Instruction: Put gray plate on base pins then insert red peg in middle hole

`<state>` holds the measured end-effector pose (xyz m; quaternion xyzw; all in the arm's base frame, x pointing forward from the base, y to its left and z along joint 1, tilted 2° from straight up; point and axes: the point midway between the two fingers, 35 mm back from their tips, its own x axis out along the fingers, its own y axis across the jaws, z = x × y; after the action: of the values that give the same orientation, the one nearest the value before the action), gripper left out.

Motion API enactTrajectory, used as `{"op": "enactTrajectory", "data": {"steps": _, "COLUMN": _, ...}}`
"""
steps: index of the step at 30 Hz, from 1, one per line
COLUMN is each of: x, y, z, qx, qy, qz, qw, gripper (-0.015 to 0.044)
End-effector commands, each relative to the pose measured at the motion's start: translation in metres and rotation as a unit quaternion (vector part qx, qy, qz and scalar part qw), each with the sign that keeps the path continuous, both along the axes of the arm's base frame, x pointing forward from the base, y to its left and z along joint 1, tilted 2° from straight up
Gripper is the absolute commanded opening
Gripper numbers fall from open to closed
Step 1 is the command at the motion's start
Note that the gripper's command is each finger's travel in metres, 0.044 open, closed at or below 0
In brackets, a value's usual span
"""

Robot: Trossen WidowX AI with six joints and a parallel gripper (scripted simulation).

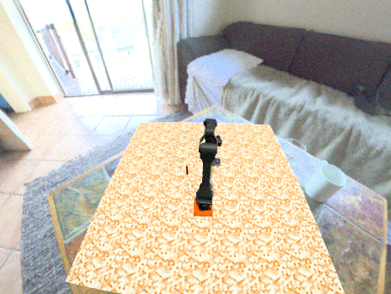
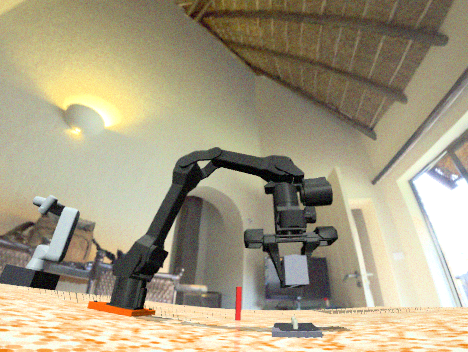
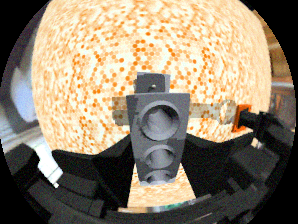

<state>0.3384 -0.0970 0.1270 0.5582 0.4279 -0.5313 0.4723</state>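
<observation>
The gray plate [image 2: 298, 270] [image 3: 134, 106] is held upright, on edge, between the fingers of my gripper [image 2: 292, 284] [image 3: 153, 132], which is shut on it. In the wrist view its large round holes face the camera. The plate hangs well above the dark gray base [image 1: 216, 162] [image 2: 296, 333] [image 3: 159, 78], apart from it. One pale pin [image 2: 294, 323] shows standing on the base in the exterior view; in the wrist view the plate hides part of the base. The red peg [image 1: 187, 169] [image 2: 238, 303] stands upright on the table, apart from the base.
The patterned table top [image 1: 200, 250] carries the arm's orange mount [image 1: 203, 212] [image 2: 121, 309] [image 3: 242, 118]. A white mug [image 1: 325, 181] stands beyond the table top's right edge. The peg lies between the arm's mount and the base in the exterior view.
</observation>
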Motion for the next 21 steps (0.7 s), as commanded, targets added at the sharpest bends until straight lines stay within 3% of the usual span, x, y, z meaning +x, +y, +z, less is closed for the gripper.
{"op": "enactTrajectory", "data": {"steps": 1, "x": -0.003, "y": -0.009, "z": -0.009, "qx": 0.006, "qy": 0.005, "qz": -0.018, "qw": 1.0, "gripper": 0.0}}
{"op": "enactTrajectory", "data": {"steps": 21, "x": -0.01, "y": -0.029, "z": -0.022, "qx": 0.009, "qy": 0.005, "qz": -0.053, "qw": 0.999, "gripper": 0.0}}
